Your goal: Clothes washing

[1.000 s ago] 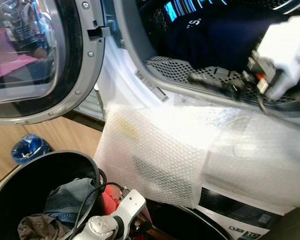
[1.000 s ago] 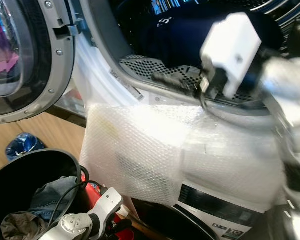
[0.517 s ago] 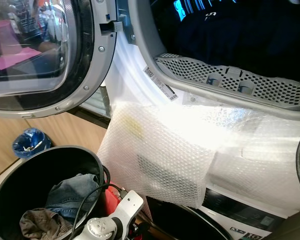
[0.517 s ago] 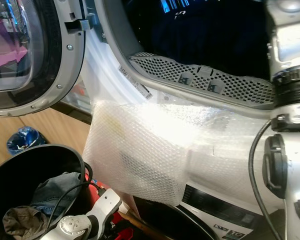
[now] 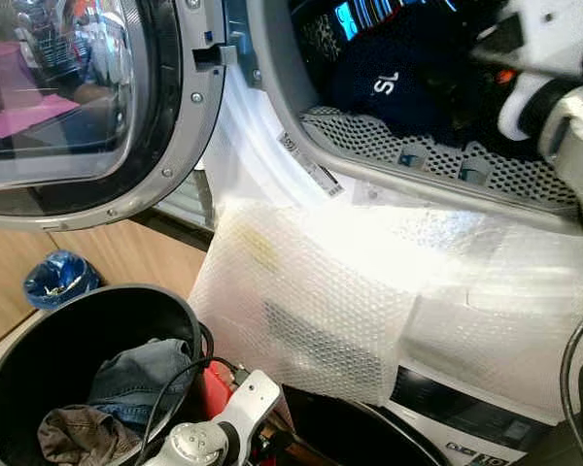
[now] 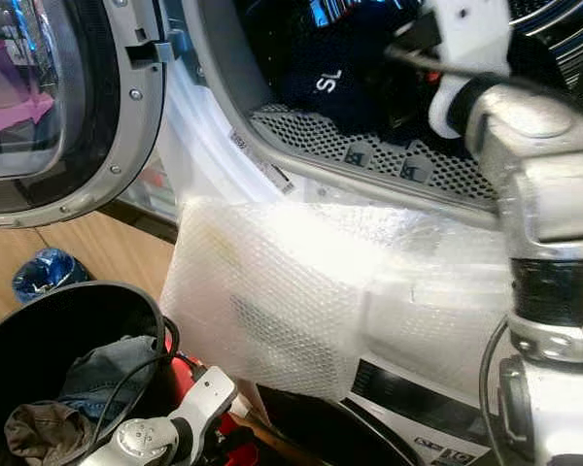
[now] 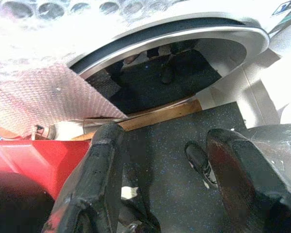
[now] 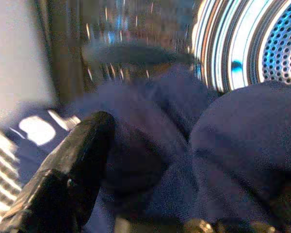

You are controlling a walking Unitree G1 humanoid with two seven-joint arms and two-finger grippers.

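Bubble wrap [image 5: 369,291] covers your washer's front below the open door [image 5: 87,107]. Your right gripper [image 8: 150,160] is inside the drum, fingers open against the navy garment [image 5: 398,87]. Left gripper [image 7: 165,184] hangs spread.

One navy garment with white lettering [image 5: 394,78] lies in one open front-loading washing machine drum [image 5: 437,160]. Below the drum, one black round basket [image 5: 39,359] holds two garments: one blue denim piece [image 5: 136,374] and one brown crumpled cloth [image 5: 73,437].

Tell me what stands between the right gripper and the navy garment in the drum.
Nothing visible does. The right gripper is already inside the drum, with the navy garment bunched against one of its fingers.
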